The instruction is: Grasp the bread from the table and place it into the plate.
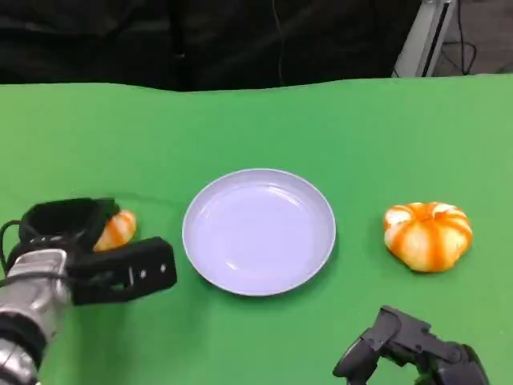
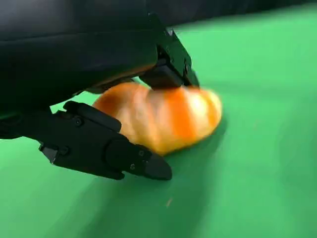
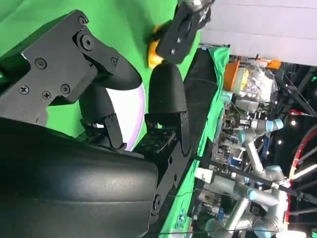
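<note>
Two breads are lying on the green table (image 1: 337, 120), one on either side of the lavender plate (image 1: 259, 231), and the left hand (image 1: 96, 249) is working on the small orange-streaked bread (image 1: 119, 229) near the table's left edge. In the left wrist view that bread (image 2: 163, 116) is sitting on the cloth with black fingers (image 2: 106, 148) reaching along one side and another finger pressing on the opposite side, so the hand is closing around it; whether the grip is firm yet I cannot tell, and the bread is not looking lifted. The grasping step is under way, by my reading. Next, the hand is needing to finish closing, raise the bread clear of the cloth, carry it rightward over the plate's rim and let it go inside. The right hand (image 1: 409, 349) is staying raised near the table's front edge with its fingers curled in and holding nothing, well apart from the round striped bun (image 1: 427, 234) beyond it.
</note>
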{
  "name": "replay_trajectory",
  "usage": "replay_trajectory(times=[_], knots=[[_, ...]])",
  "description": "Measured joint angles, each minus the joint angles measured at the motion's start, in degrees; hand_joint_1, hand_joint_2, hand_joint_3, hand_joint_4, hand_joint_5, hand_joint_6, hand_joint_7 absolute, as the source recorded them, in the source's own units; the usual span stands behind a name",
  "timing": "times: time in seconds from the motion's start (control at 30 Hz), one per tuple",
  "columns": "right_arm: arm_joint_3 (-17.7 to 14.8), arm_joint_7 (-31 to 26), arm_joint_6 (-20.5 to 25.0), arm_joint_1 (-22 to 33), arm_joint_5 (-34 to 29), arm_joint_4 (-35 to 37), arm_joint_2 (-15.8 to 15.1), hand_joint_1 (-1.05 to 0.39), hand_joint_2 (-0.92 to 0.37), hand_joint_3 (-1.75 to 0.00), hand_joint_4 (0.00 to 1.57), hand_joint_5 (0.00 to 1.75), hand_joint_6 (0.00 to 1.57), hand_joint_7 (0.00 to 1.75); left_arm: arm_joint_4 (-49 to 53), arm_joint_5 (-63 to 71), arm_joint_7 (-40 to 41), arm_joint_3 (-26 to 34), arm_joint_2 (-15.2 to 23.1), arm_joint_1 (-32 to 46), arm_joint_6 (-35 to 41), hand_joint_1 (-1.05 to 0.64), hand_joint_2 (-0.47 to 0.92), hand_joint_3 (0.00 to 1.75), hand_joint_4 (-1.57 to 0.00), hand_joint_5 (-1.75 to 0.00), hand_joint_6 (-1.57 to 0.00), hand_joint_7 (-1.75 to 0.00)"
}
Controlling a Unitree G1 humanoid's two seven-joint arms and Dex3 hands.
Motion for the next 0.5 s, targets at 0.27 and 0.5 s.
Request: replay_trajectory(times=[0.27, 0.5], knots=[[0.0, -0.2, 0.0, -0.3, -0.2, 0.0, -0.1, -0.08, -0.34, -1.29, 0.7, 1.59, 0.78, 1.3, -2.8, 0.1, 7.0, -0.1, 0.5, 0.4, -6.7, -0.18, 0.45, 1.05, -0.89, -1.75, -0.65, -1.75], [0.1, -0.3, 0.0, -0.8, -0.2, 0.4, 0.0, -0.1, -0.32, -1.34, 0.71, 1.6, 0.79, 1.31, -11.9, 0.0, 9.5, 1.1, 1.8, 1.5, -11.0, -0.14, 0.34, 1.27, -0.93, -1.75, -0.74, -1.71]])
